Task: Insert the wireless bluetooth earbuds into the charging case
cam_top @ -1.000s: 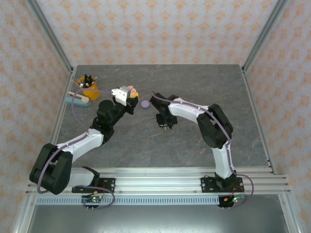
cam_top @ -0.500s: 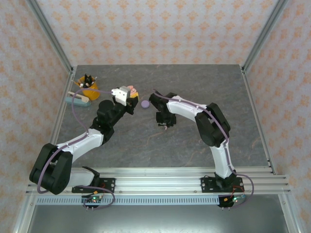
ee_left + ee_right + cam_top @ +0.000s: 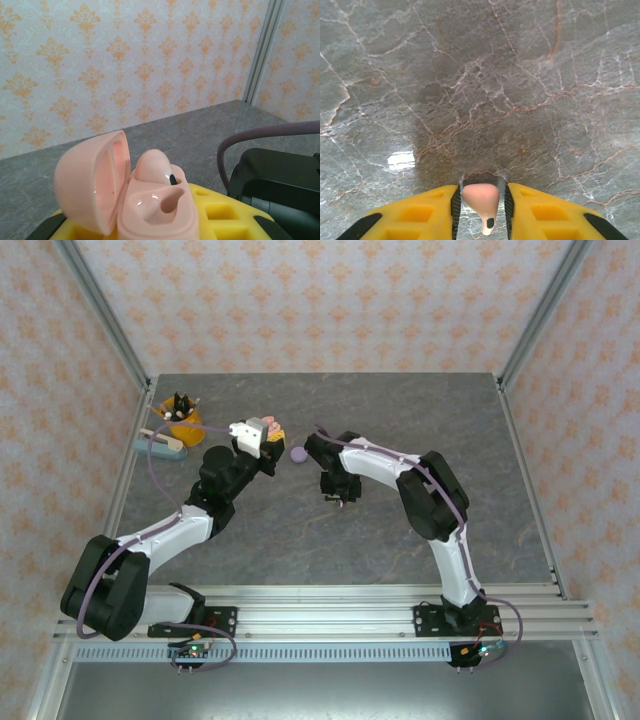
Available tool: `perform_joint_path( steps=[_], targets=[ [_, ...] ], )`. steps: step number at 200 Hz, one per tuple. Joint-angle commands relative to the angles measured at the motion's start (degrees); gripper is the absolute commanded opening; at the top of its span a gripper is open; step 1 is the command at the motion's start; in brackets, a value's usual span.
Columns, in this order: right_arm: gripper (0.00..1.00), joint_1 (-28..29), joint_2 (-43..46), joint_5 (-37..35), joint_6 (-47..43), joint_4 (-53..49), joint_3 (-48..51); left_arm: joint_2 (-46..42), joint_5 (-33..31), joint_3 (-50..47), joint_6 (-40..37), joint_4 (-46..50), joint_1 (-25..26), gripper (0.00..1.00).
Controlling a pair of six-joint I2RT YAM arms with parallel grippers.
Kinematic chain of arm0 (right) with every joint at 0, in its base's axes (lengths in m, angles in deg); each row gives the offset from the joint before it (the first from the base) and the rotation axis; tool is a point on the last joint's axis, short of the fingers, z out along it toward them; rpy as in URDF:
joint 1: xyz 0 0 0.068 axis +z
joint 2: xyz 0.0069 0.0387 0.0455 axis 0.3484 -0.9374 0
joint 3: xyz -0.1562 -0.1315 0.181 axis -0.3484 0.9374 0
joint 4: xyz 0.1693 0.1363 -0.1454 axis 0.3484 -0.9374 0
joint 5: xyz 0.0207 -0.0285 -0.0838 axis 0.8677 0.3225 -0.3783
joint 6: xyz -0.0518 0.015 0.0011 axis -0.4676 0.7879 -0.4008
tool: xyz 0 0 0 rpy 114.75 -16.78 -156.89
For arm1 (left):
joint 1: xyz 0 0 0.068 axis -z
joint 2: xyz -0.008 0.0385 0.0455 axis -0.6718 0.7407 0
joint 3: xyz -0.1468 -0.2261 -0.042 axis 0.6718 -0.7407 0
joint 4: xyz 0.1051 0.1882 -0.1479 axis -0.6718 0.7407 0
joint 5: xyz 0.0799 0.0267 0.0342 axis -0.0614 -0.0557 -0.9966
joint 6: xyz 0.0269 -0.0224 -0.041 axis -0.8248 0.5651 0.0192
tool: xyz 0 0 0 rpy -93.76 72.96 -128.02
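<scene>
My left gripper (image 3: 266,434) is shut on the salmon-pink charging case (image 3: 160,212), holding it up off the table with its lid (image 3: 92,180) swung open to the left. One pink earbud (image 3: 152,167) sits in the case's far socket, and the near socket (image 3: 169,202) is empty. My right gripper (image 3: 480,188) points down just above the table (image 3: 485,90), part open around a second pink earbud (image 3: 480,199) between its yellow fingers (image 3: 420,215), the stem toward the camera. In the top view the right gripper (image 3: 338,494) hangs to the right of the held case (image 3: 272,430).
A small lilac round case (image 3: 298,452) lies on the table between the two grippers. A yellow cup (image 3: 183,421) of small items and a teal object (image 3: 162,447) stand at the far left. The cage posts frame the table's sides.
The right gripper has turned slightly in place, with the pink earbud between its fingers. The left arm and the open case have stayed still.
</scene>
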Motion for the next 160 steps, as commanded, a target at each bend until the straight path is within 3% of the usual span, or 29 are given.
perform_joint_path(
  steps=[1, 87, 160],
  targets=[
    [0.31, -0.1, -2.6, -3.9, 1.6, -1.6, -1.2, -0.3, -0.1, -0.3, 0.6, -3.3, -0.5, 0.00],
    [0.21, -0.7, -2.4, -4.3, 0.3, -1.5, 0.3, -0.5, 0.1, -0.4, 0.6, -3.1, -0.5, 0.00],
    [0.15, -1.1, 3.5, -4.4, -1.6, 4.7, 6.3, -0.7, 0.5, -0.2, 0.5, -2.2, -0.5, 0.00]
  ],
)
